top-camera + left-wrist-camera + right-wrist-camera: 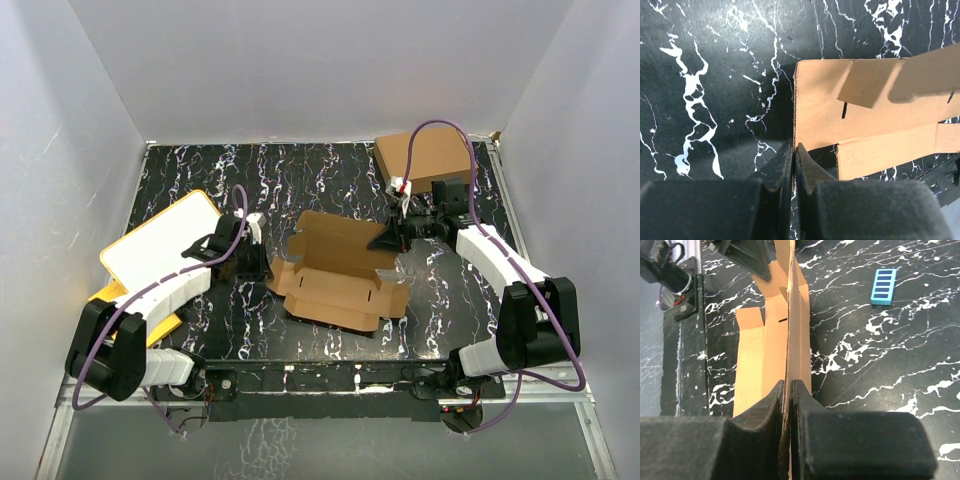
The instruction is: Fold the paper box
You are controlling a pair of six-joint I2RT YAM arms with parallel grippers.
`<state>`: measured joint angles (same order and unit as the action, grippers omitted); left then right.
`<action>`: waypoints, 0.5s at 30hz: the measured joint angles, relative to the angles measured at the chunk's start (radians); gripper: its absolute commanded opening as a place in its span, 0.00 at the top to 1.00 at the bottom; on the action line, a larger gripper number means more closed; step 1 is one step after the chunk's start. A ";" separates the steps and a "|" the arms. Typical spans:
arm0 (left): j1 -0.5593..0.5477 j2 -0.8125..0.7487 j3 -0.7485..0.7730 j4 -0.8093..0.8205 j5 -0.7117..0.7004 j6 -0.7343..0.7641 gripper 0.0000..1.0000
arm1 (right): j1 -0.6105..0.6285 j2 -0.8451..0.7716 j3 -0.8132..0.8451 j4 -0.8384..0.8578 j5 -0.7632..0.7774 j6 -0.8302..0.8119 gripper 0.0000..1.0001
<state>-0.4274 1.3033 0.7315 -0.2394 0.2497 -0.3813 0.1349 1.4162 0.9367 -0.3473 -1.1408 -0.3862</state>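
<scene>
You can't see the paper box (875, 115) whole in the left wrist view: its right side runs off frame. In the right wrist view its near edge vanishes between the right pincer's (789, 390) fingers. The blue block's (884, 286) markings are plain dark bars.

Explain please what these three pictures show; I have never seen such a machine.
Two robot arms stand at a black marbled table. One picture looks down from above; the other two come from cameras on each wrist. Between the arms lies the paper box, a partly folded cardboard sheet. The left claw is shut on its edge, and the right claw is shut on an upright flap. Also there: a ready-made brown box, a white board with a yellow rim and a small blue block.
</scene>
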 measured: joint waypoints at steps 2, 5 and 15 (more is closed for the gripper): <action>0.000 -0.010 -0.029 0.019 0.000 0.001 1.00 | 0.003 -0.001 0.002 -0.034 -0.026 -0.052 0.92; 0.000 -0.056 -0.106 0.068 0.003 -0.002 1.00 | 0.021 -0.002 0.021 -0.086 -0.024 -0.114 0.92; 0.003 -0.193 -0.215 0.413 -0.030 0.036 1.00 | 0.038 0.023 0.288 -0.161 0.071 -0.316 0.92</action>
<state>-0.4240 1.1103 0.5167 0.1738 0.2195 -0.3454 0.1730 1.4391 1.2247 -0.5083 -1.0702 -0.7025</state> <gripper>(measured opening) 0.011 0.087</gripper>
